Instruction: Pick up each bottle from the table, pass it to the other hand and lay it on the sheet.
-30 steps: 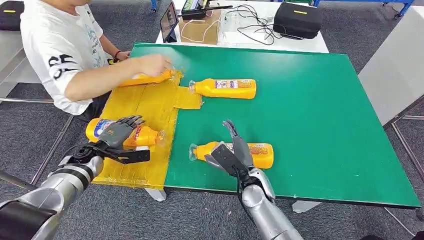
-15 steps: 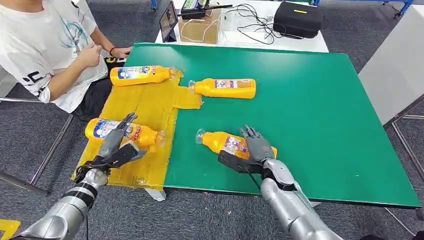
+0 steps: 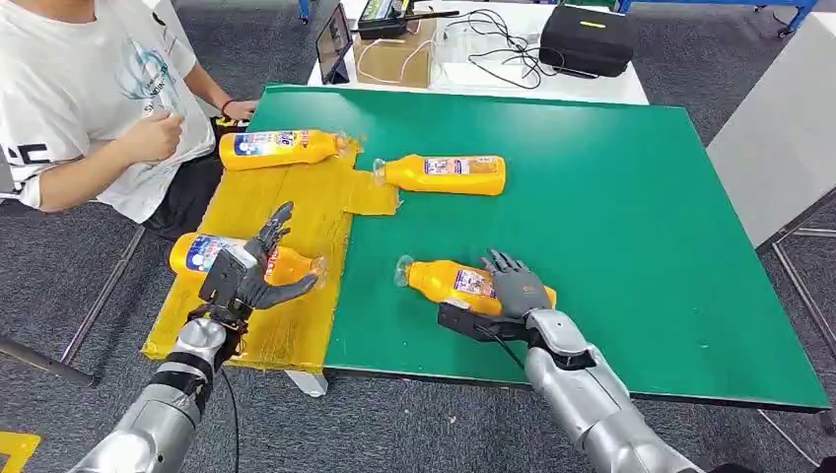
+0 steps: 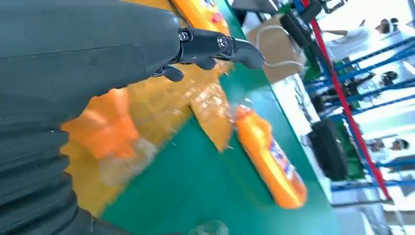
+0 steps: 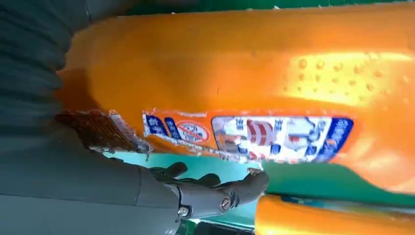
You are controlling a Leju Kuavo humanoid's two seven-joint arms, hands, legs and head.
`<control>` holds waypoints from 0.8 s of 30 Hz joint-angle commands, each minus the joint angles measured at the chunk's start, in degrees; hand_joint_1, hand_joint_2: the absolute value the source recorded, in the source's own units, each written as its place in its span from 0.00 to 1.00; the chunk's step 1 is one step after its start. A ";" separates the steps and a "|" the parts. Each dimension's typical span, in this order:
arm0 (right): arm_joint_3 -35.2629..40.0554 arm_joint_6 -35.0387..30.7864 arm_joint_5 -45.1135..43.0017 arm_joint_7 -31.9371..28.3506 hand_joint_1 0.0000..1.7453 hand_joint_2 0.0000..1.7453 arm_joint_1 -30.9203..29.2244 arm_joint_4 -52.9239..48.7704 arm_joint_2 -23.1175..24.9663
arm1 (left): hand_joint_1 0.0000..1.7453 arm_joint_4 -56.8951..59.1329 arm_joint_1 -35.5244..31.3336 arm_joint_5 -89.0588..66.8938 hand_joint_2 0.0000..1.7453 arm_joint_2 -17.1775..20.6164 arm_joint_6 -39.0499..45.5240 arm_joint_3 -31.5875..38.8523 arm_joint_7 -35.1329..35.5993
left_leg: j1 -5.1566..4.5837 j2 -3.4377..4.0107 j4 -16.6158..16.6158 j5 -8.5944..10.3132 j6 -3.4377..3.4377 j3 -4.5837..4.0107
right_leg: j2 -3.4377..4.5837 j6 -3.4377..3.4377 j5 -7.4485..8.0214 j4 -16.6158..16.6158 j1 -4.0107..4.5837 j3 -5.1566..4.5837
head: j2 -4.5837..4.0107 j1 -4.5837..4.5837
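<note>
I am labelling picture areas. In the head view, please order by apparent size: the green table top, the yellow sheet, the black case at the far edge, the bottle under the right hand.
1. green table top
2. yellow sheet
3. black case
4. bottle, partly covered by the right hand; it looks close to the case, so this order is unsure.

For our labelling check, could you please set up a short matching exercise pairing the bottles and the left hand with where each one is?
1. bottle near the person
2. bottle under the right hand
3. left hand
4. far bottle on the green table

A. gripped, on the green table
B. open, above the sheet
C. lying untouched, off the sheet
D. lying at the sheet's far end

Pairs: 1-D, 2-A, 3-B, 4-C
</note>
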 commanded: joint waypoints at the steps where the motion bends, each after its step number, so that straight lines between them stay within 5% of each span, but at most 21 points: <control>1: 1.69 2.32 0.28 0.79 1.00 1.00 2.73 0.05 -3.82 | 0.00 -1.81 -1.37 1.67 1.00 -4.43 -2.77 2.61 2.70 | 0.12 -0.23 0.01 -0.06 -0.06 0.15 | -0.28 -0.09 -0.11 -0.08 0.13 0.29 | 0.00 0.00; 13: -1.18 3.00 -3.46 -1.20 1.00 1.00 5.66 -6.83 -5.56 | 0.00 -1.55 -1.02 3.89 1.00 -4.89 -2.93 1.90 4.94 | 0.11 -0.22 -0.04 -0.07 -0.06 0.24 | -0.26 -0.11 -0.12 -0.11 0.12 0.37 | 0.00 0.00; 19: -7.29 -3.99 -10.20 -5.25 1.00 1.00 7.33 -10.89 0.51 | 0.00 0.20 -1.82 3.69 1.00 -4.76 -2.38 -1.05 6.89 | 0.10 -0.10 0.01 -0.10 -0.08 0.19 | -0.15 -0.14 -0.12 -0.02 0.12 0.26 | 0.00 0.00; 24: -12.98 -15.80 -24.30 -16.34 1.00 1.00 8.18 -12.74 10.78 | 0.00 4.50 -4.90 2.51 1.00 -6.33 1.23 -4.90 7.45 | 0.13 0.15 0.04 -0.14 -0.12 0.13 | 0.04 -0.17 -0.09 0.03 0.15 0.13 | 0.00 0.02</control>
